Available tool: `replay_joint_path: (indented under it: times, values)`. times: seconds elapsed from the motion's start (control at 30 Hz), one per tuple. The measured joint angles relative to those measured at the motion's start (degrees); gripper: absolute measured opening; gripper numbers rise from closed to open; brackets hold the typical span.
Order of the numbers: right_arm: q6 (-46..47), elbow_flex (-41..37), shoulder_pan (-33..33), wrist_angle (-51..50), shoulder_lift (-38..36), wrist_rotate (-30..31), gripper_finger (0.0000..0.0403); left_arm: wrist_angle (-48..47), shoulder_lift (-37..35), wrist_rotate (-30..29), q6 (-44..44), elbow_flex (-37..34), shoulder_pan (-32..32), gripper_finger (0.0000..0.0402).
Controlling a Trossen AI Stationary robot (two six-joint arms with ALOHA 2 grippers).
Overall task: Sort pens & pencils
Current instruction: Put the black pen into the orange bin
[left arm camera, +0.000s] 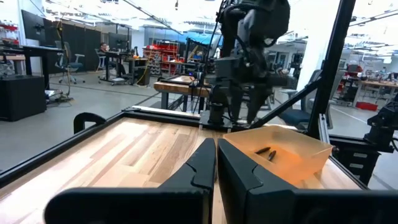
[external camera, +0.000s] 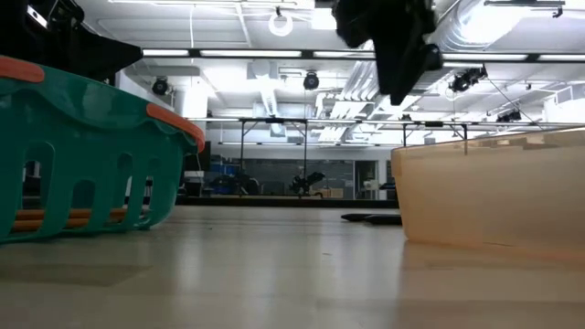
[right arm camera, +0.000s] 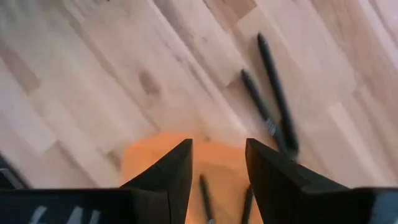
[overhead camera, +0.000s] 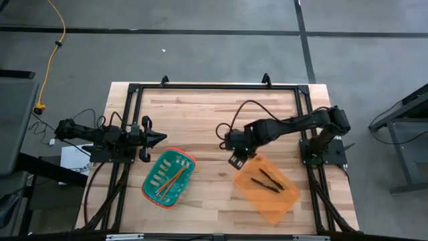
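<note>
Two dark pens (right arm camera: pixel 275 93) lie side by side on the bare wood, just beyond a corner of the orange tray (right arm camera: pixel 155 155); the low view shows them as a dark streak (external camera: pixel 370 217). Two more pens (overhead camera: pixel 267 179) lie flat in the orange tray (overhead camera: pixel 281 204). The orange pencils (overhead camera: pixel 172 181) lie in the teal basket (overhead camera: pixel 152 193). My right gripper (right arm camera: pixel 217 162) hangs open above the tray's corner (overhead camera: pixel 236 158), pointing down and holding nothing. My left gripper (overhead camera: pixel 159 138) waits shut and level near the table's left side, above the basket's far end.
The teal basket (external camera: pixel 82 146) and the orange tray (external camera: pixel 494 192) stand on the table's near half with a strip of wood between them. A black frame (overhead camera: pixel 214 87) runs along the far and side edges. The far half of the table holds the right arm (overhead camera: pixel 294 124).
</note>
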Motion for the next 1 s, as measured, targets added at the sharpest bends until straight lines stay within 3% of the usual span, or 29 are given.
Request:
replay_joint_path:
  times: [0.63, 1.0]
  values:
    - [-20.6, 0.0, -9.6, 1.1, 16.4, 0.3, 0.0138, 0.0, 0.0, 0.0, 0.0, 0.0, 0.0, 0.0005]
    - [-26.6, 0.0, -12.9, 8.3, 18.1, -0.4, 0.0138, 0.0, 0.0, 0.0, 0.0, 0.0, 0.0, 0.0005]
